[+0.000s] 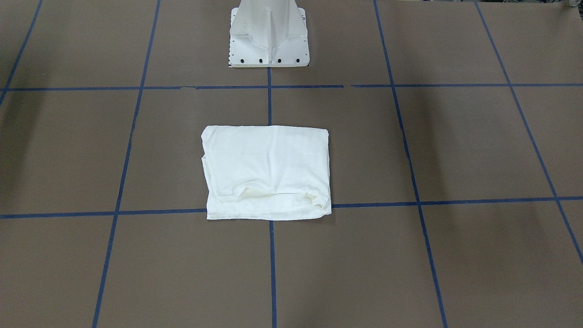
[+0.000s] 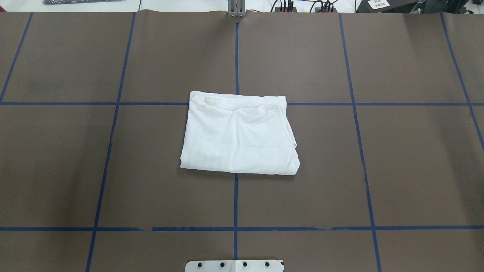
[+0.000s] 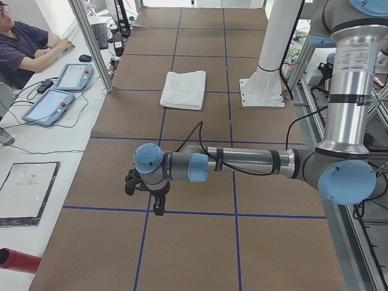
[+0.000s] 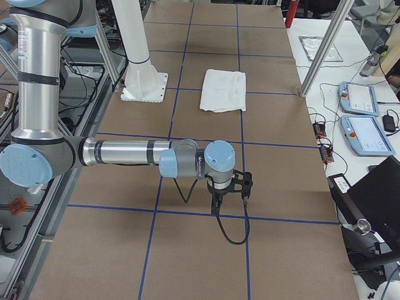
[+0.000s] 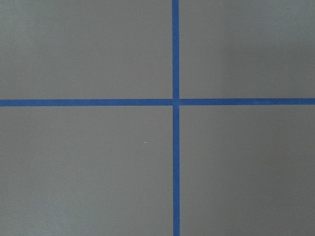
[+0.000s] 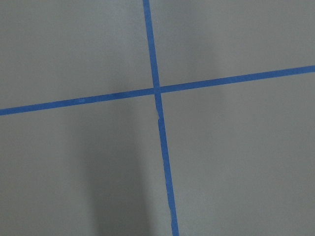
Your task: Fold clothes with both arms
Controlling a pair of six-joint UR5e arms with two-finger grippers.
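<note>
We see the white T-shirt (image 2: pixel 238 132) folded into a neat rectangle at the centre of the table (image 2: pixel 113 170), collar on its far edge, long axis running left to right. Our left gripper (image 3: pixel 148 193) and right gripper (image 4: pixel 231 197) hover well apart from it, at opposite ends, neither nearer. Whether their fingers are parted, we cannot tell.

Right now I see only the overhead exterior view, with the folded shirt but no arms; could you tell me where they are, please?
Observer: The left arm reaches out low over the table, at its left end, apart from the T-shirt.
Operator: And the right arm?
Observer: The right arm does likewise at the opposite end, also apart from it.
Operator: Are the jaws open?
Observer: I cannot tell; both wrist cameras show only brown table and blue tape.
</note>
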